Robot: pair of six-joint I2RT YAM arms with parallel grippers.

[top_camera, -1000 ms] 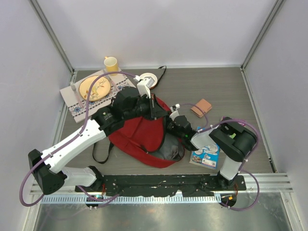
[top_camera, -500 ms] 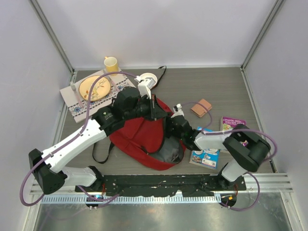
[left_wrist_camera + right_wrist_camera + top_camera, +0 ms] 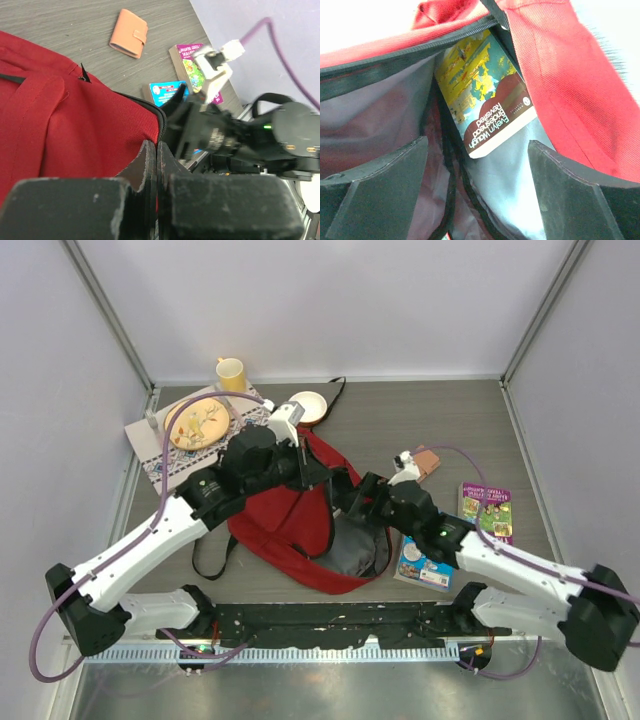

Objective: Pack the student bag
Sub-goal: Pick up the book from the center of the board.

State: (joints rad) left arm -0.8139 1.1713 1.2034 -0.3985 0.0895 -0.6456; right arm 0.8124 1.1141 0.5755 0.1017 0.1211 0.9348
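my right end effector (image 3: 477, 167), fingers apart, at student bag (image 3: 290, 515) mouth; paperback (image 3: 485, 95) ahead, already inside. my left end effector (image 3: 156, 165), fingers together, at rim. right of bag, unpacked on table (image 3: 400, 420): blue book (image 3: 428, 565), purple book (image 3: 486, 508), wallet (image 3: 424, 462).

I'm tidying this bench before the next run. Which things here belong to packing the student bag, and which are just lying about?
For the job: student bag; paperback already inside it; likely still to go in, blue book, purple book and orange wallet beside the bag.
Probably just lying about: yellow mug, plate, placemat, white dish.
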